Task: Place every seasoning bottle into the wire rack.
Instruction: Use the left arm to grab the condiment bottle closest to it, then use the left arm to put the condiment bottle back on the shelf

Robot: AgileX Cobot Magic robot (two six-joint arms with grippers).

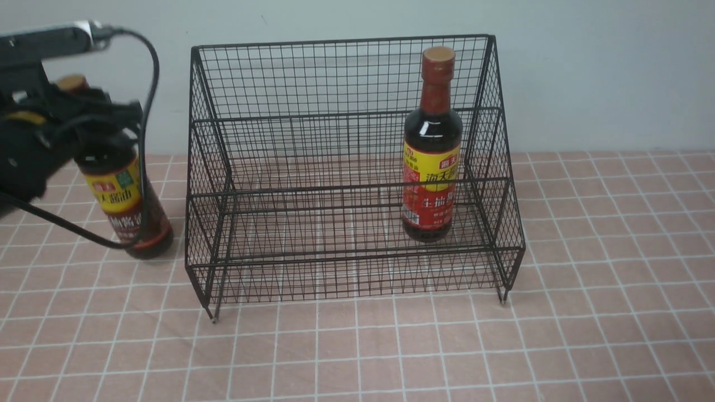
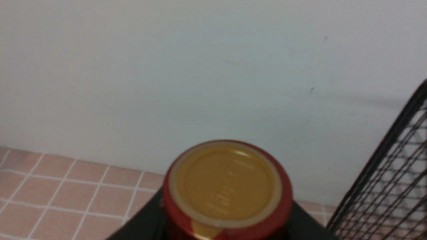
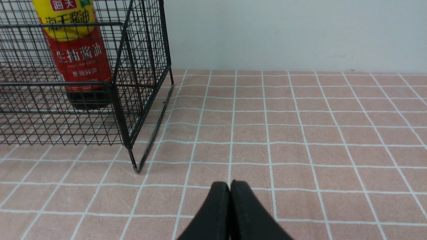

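Note:
The black wire rack [image 1: 346, 167] stands at the middle of the tiled table. A red-label seasoning bottle [image 1: 430, 167] stands upright on its lower tier at the right end; it also shows in the right wrist view [image 3: 80, 56]. My left gripper [image 1: 84, 131] is shut on the neck of the dark-brown-label bottle [image 1: 125, 204], which leans just left of the rack, its base at table level. In the left wrist view its tan cap [image 2: 227, 183] sits between black fingers [image 2: 143, 221]. My right gripper [image 3: 229, 186] is shut and empty, low over the table right of the rack.
A pale wall runs close behind the rack. The rack's left side edge [image 2: 393, 166] is close to the held bottle. A black cable [image 1: 148, 100] loops from the left arm in front of the bottle. The rack's right front leg [image 3: 133, 163] stands ahead of the right gripper.

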